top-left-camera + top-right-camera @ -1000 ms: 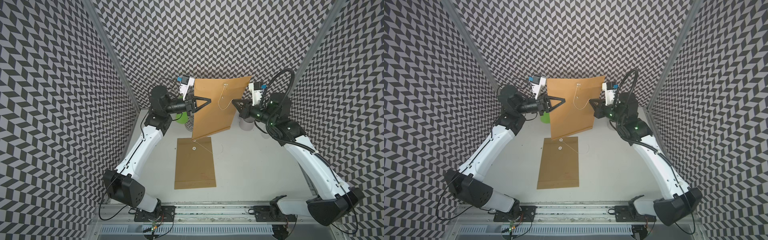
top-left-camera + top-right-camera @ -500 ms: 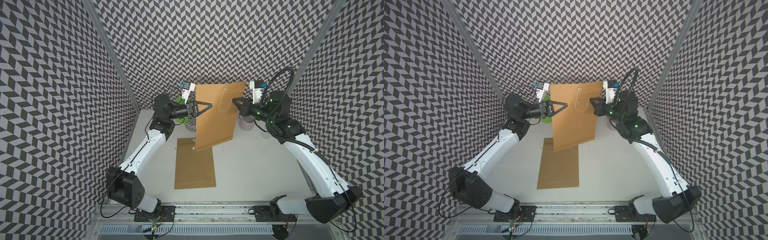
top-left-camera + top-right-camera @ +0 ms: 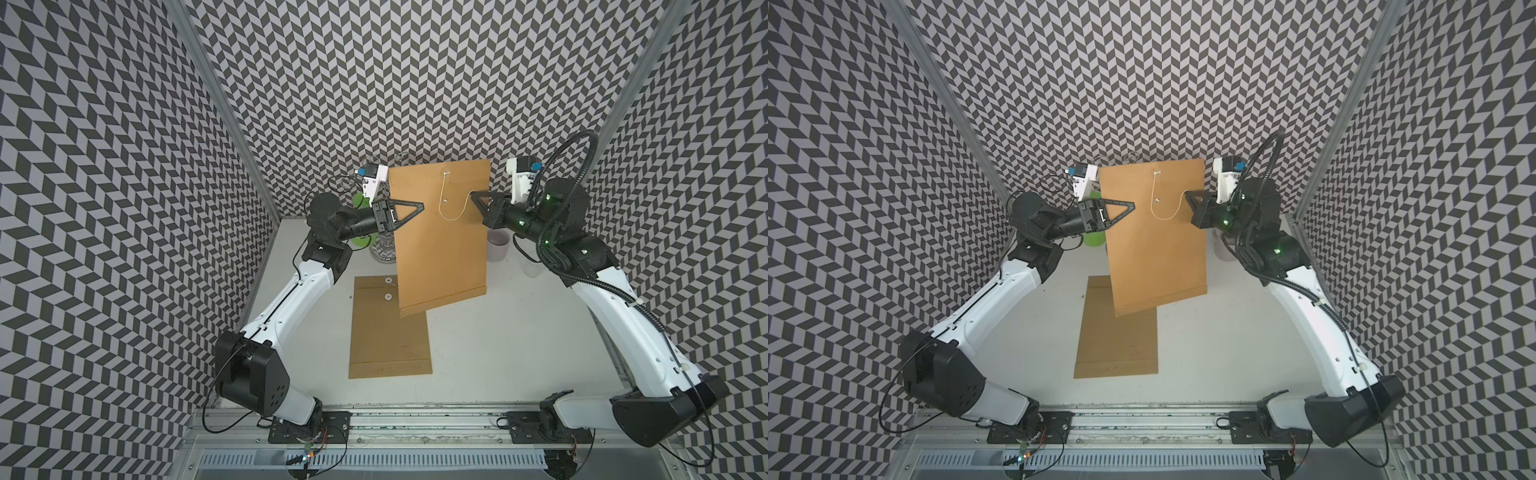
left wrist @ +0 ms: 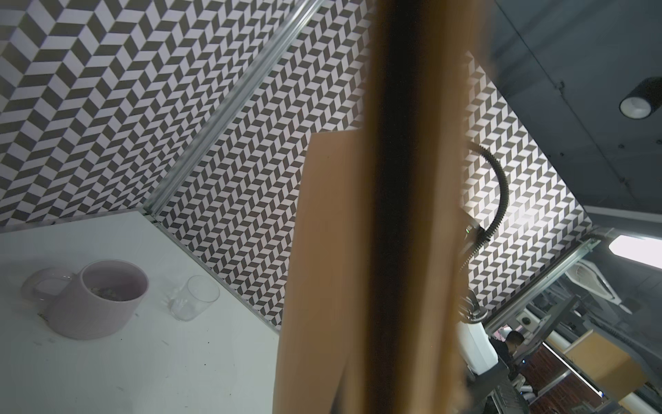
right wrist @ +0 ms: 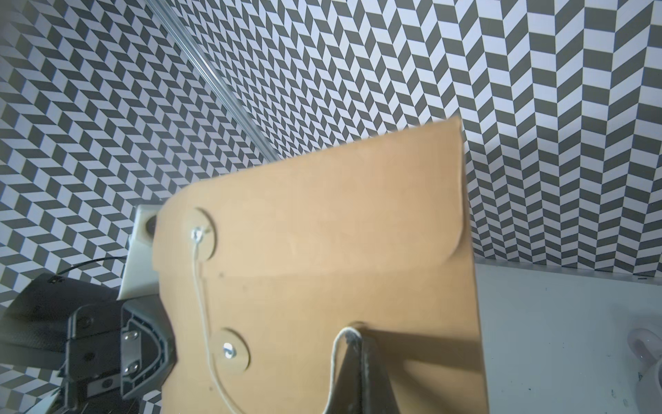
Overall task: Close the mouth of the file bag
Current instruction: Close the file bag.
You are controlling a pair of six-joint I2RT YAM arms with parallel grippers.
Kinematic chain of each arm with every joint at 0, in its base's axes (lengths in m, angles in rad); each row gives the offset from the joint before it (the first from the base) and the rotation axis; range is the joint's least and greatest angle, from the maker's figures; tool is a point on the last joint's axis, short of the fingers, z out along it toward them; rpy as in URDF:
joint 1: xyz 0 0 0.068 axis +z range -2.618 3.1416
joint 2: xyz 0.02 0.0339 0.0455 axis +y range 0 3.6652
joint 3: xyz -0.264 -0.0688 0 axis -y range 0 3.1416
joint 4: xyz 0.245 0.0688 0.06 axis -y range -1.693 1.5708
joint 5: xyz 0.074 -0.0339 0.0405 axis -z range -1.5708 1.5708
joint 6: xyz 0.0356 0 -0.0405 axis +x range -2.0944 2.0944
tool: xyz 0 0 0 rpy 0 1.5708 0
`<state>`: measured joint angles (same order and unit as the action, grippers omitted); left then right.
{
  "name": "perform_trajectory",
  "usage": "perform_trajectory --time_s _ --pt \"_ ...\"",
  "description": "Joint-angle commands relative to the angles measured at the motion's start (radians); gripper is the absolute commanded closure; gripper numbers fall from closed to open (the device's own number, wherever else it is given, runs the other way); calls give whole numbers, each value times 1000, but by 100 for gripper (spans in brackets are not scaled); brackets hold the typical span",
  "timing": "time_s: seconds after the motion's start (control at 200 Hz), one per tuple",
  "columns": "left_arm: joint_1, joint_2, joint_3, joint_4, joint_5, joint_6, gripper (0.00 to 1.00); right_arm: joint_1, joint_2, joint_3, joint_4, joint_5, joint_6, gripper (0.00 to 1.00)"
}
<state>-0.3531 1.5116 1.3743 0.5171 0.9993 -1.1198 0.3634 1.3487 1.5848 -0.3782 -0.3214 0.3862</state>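
Note:
A brown file bag [image 3: 440,249] [image 3: 1156,257] hangs upright above the table, flap folded down. My left gripper [image 3: 422,205] [image 3: 1133,204] is shut on its left edge. In the left wrist view the bag [image 4: 358,251] fills the middle and hides the jaws. A thin white string [image 3: 451,216] [image 5: 200,286] runs from the flap's upper disc [image 5: 198,233], loops past the lower disc [image 5: 229,350], and ends in my right gripper [image 3: 471,193] [image 3: 1185,192] [image 5: 353,331], which is shut on it against the bag's face.
A second brown file bag [image 3: 388,340] [image 3: 1117,345] lies flat on the table under the hanging one. At the back stand a pale mug [image 3: 497,246] [image 4: 100,301], a clear glass [image 4: 195,297] and a green object [image 3: 1094,239]. Patterned walls enclose three sides.
The hanging bag has shifted forward and slightly right, from tilted to more upright. Both arms moved with it and kept their hold.

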Motion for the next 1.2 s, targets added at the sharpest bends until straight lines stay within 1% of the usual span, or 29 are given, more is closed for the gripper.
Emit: perform_trajectory --time_s 0.0,0.11,0.28,0.446,0.651,0.716,0.826,0.966,1.067,1.192 --pt "13 16 6 45 -69 -67 100 -1 -41 -5 -11 4 -23 100" --pt "13 22 -8 19 -87 -59 100 12 -34 37 -37 -16 -40 100" --pt "11 20 -29 19 -102 -69 100 67 1 141 -85 1 -74 100" --pt "4 22 -27 7 -108 -56 100 105 37 223 -83 -1 -76 100" --pt "-13 19 -25 24 -97 -68 100 113 90 313 -88 42 -72 100" --pt "-13 13 -27 40 -96 -80 100 114 100 311 -87 53 -71 100" --pt "-13 4 -30 76 -84 -111 100 113 96 263 -63 71 -64 100" --pt "-10 0 -44 135 -74 -166 100 111 94 251 -79 137 -81 100" --pt "-7 -1 -53 188 -65 -207 100 96 92 249 -93 161 -95 100" --pt "-7 -5 -46 207 -53 -212 100 82 86 242 -97 169 -98 100"
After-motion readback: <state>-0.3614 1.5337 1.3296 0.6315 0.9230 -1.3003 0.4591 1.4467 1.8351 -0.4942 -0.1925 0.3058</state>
